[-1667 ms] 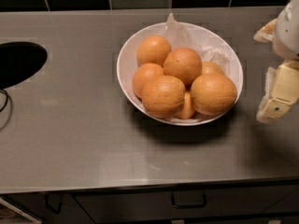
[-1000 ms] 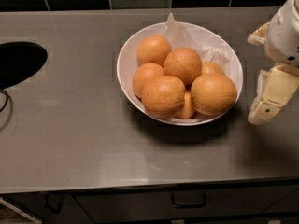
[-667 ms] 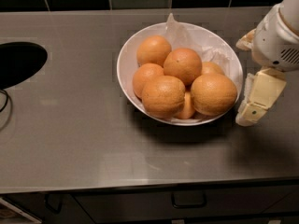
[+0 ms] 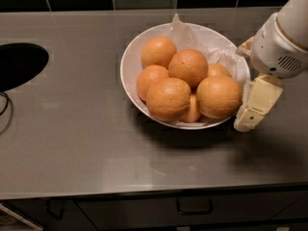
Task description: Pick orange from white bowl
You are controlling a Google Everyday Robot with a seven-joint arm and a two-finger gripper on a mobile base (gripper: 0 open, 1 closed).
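The white bowl (image 4: 129, 61) stands on the grey counter, lined with crumpled white paper and holding several oranges. Two are biggest, with dull dimpled peel: one at the front middle (image 4: 168, 99) and one at the front right (image 4: 219, 96). Smaller, smoother oranges lie behind them. My gripper (image 4: 248, 78) is at the bowl's right rim, just right of the front-right big orange. It is open and empty. One cream finger (image 4: 253, 106) hangs down outside the rim; the other (image 4: 245, 44) shows above the rim, partly hidden by the wrist.
A dark round opening (image 4: 19, 64) is cut in the counter at far left, with a thin cable (image 4: 4, 105) beside it. Dark tiles run along the back. The counter's front edge lies below the bowl, with a drawer handle (image 4: 194, 208) underneath.
My gripper has moved left, from well right of the bowl up to its right rim. The bowl and oranges have not moved.
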